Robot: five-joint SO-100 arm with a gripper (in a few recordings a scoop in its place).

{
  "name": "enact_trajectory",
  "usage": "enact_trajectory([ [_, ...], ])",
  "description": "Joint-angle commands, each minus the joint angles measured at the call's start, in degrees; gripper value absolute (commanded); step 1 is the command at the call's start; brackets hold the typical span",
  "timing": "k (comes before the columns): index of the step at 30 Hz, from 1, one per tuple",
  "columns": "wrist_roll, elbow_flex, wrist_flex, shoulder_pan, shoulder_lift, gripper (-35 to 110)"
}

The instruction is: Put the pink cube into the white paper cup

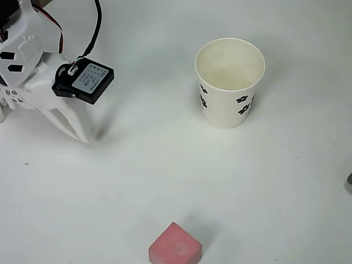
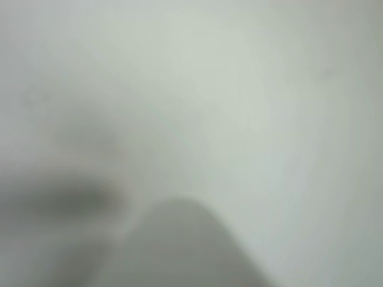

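Blurred and pale, the wrist view has one rounded finger (image 2: 185, 245) of the gripper rising from the bottom edge, with white table (image 2: 269, 89) behind it, too soft to make out anything more.

From overhead, the table (image 1: 165, 181) is the biggest thing, plain white. Next in size is the white arm at the upper left, with a black servo block (image 1: 85, 81) on it and its gripper (image 1: 74, 122) pointing down toward the surface. The fingers look close together, tapering to one point, but I cannot tell for sure whether the jaws are closed or slightly parted; nothing is between them.

The white paper cup (image 1: 230, 82) stands upright at the upper right, mouth open, empty inside. The pink cube (image 1: 175, 245) sits at the bottom edge of the overhead view, well apart from both cup and gripper.

To my eye the reach toward the cube is the step in hand. Next, the arm would need to swing down the picture and rightward, spread its jaws, and settle around the block.
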Motion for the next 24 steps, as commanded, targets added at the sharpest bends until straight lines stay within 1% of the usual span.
enact_trajectory([
  [1, 2.37, -1.41, 1.93, -3.6, 13.8, 0],
  [24, 3.08, -1.41, 1.67, -5.01, 13.8, 0],
])
